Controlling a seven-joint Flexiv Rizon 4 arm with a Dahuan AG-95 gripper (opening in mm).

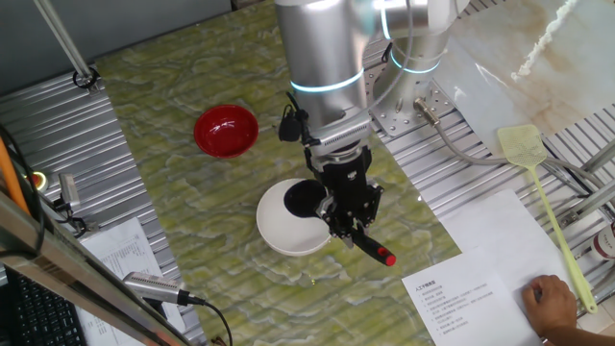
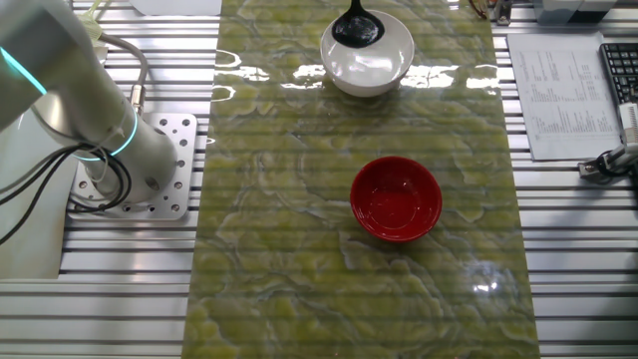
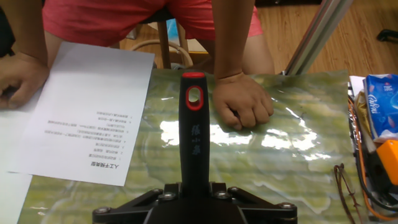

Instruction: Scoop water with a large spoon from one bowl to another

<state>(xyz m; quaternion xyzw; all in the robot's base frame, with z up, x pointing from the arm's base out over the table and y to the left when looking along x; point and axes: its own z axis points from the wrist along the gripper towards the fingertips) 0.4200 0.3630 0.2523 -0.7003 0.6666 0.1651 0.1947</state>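
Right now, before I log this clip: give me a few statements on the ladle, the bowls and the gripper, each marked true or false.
1. The gripper is shut on the large spoon's handle. True.
2. The spoon's head sits in the red bowl. False: it is in the white bowl.
3. The handle tip is red. True.
4. The fly swatter lies inside the white bowl. False: it lies off to the side, beside the printed sheet.
5. The two bowls touch. False: they stand apart.

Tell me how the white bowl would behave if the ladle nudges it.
The white bowl looks rigid, probably ceramic, so breakable. On the glossy mat it would likely slide, not tip. The ladle rests inside.
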